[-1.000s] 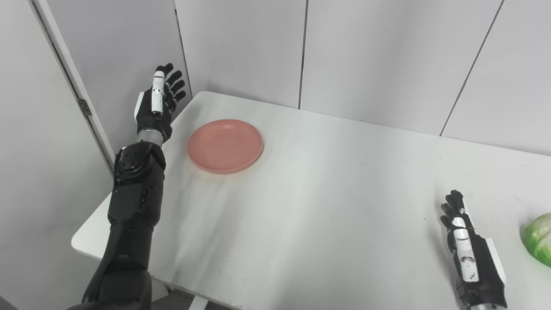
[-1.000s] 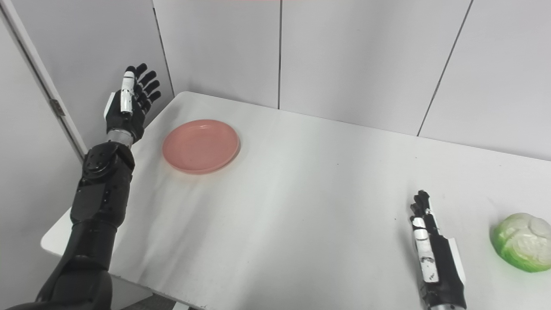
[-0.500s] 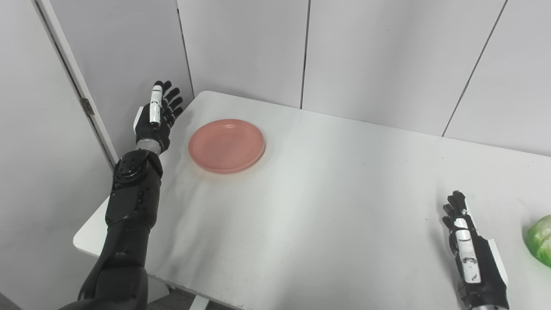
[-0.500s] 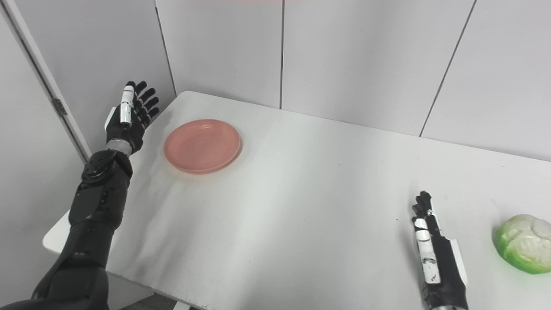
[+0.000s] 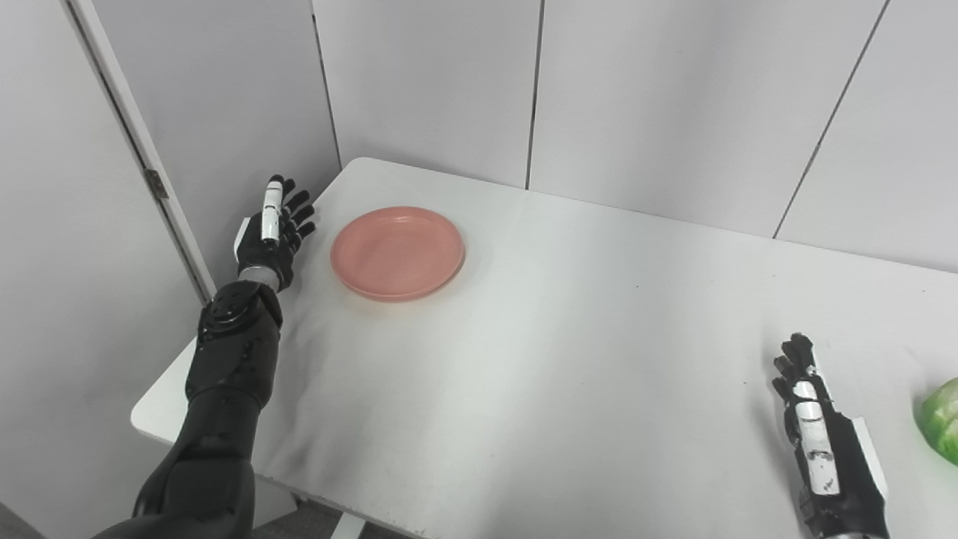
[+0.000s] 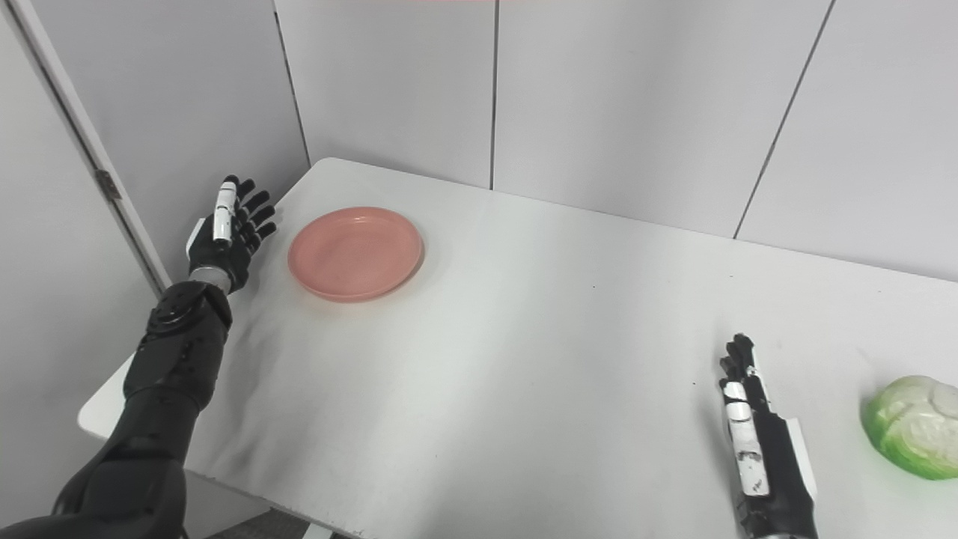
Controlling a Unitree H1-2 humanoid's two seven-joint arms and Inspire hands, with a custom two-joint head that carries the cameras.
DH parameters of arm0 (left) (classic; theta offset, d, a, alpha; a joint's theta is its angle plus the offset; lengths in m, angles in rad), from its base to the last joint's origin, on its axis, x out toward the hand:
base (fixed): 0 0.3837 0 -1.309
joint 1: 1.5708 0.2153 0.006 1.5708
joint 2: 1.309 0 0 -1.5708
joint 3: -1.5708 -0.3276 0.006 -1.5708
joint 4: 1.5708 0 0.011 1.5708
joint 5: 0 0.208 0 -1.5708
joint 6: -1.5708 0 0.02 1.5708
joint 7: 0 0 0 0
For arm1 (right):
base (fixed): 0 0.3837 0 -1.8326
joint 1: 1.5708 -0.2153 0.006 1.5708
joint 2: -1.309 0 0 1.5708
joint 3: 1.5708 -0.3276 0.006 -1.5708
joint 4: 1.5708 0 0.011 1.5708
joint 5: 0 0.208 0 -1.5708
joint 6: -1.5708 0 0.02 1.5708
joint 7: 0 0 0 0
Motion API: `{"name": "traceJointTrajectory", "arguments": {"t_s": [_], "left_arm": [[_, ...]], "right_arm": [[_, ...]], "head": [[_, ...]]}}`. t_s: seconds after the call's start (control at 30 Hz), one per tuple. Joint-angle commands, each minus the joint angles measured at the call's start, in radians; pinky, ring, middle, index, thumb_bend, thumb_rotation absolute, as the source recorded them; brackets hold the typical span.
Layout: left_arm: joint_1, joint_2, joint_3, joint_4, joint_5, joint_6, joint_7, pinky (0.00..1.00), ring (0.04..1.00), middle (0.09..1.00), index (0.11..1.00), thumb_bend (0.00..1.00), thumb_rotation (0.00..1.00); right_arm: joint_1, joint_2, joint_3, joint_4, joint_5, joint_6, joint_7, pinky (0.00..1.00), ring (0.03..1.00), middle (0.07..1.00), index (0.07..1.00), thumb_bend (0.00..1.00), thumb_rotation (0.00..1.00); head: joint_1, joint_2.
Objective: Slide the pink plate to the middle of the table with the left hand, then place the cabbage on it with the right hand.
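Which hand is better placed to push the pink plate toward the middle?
Left. The left hand is open just beside the pink plate; the right hand lies far across the table, near the cabbage.

Humanoid robot's left hand (image 6: 228,238) & right hand (image 6: 765,458): both black w/ slim segmented fingers, each w/ one white-shelled digit & a white plate along the outer edge of the palm. Dark specks mark the right hand's white shell. Left wrist shows a silver metal band above a round black joint dotted w/ small screws; the forearm below is glossy black, smooth-cased.
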Motion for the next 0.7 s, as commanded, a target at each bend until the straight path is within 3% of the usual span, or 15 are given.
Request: {"name": "traceJointTrajectory", "arguments": {"t_s": [0.0,0.4,0.67], "left_arm": [[-0.06,0.036,0.0,-0.01,0.007,-0.045,0.001,0.91,0.901,0.896,0.896,0.43,1.0],[-0.032,-0.017,-0.001,0.005,-0.029,-0.071,-0.017,0.91,0.893,0.893,0.891,0.44,1.0],[-0.025,-0.047,-0.039,0.022,-0.006,-0.09,-0.02,0.91,0.902,0.898,0.894,0.44,1.0]], "right_arm": [[0.05,0.001,0.003,0.024,0.007,0.003,0.006,1.0,0.994,1.0,1.0,0.24,1.0],[0.056,0.003,0.005,0.009,0.006,0.012,0.004,1.0,0.993,1.0,1.0,0.24,1.0],[0.056,0.007,0.007,0.008,0.005,0.011,0.002,1.0,0.991,1.0,1.0,0.24,1.0]], "head": [[0.002,0.001],[-0.003,0.006],[-0.013,0.006]]}}
